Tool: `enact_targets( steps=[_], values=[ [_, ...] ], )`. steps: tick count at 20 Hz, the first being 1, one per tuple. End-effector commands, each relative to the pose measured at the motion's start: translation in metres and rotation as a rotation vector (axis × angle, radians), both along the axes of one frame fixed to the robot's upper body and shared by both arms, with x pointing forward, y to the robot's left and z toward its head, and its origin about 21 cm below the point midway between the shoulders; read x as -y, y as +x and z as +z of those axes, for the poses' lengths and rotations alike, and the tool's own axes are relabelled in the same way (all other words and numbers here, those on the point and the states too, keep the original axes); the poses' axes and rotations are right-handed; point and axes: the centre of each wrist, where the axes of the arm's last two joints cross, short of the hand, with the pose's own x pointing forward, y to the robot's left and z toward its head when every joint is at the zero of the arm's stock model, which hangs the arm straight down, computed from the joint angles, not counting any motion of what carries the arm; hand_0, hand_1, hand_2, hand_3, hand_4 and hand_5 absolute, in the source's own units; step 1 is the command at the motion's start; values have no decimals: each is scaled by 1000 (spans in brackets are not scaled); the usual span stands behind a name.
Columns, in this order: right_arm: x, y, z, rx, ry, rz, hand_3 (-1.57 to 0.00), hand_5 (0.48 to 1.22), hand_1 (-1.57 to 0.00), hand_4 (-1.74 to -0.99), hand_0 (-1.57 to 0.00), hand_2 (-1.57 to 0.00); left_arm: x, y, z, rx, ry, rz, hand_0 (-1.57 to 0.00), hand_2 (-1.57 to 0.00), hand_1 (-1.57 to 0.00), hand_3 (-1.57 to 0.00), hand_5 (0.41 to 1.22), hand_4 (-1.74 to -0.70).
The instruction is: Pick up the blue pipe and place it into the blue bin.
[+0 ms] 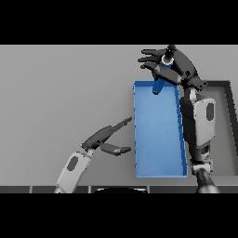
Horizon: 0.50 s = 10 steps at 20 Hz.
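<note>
Though over bin (158, 135), pipe (159, 83) in right hand (174, 65)

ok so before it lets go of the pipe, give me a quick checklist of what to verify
1. Blue pipe held by the right hand: ok, fingers curl round its upper end.
2. Pipe over the blue bin: ok, its lower end hangs over the bin's far edge.
3. Pipe well inside the bin rather than at the rim: not ok, it sits right at the far wall.
4. Bin floor free to receive it: ok, nothing shows inside.
5. Left hand out of the way: ok, open, just outside the bin's left wall.
6. Height of the pipe above the bin floor: cannot tell from this view.
</note>
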Motion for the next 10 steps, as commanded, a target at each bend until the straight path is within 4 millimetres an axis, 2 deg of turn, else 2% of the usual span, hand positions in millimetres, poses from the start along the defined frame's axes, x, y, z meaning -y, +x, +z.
enact_targets(
  steps=[1,4,6,10],
  values=[
    [6,3,-8,-34,-20,-39,-1571,1221,-1571,-1499,-1571,-1571,1,-1,-2,4,3,-2,1,1,1,1,465,-943],
    [17,1,-40,-137,-80,-118,-1571,1221,-1571,-1500,-1571,-1571,-1,-2,-3,18,-6,-2,1,1,1,1,460,-939],
    [28,1,-52,-198,-128,-178,-1571,1221,-1571,-1500,-1571,-1571,1,-2,-6,25,5,6,1,1,1,1,460,-931],
    [36,-5,-94,-334,-189,-280,-1571,1221,-1571,-1500,-1571,-1571,-1,0,-3,31,6,15,1,1,1,1,465,-928]
  ],
)
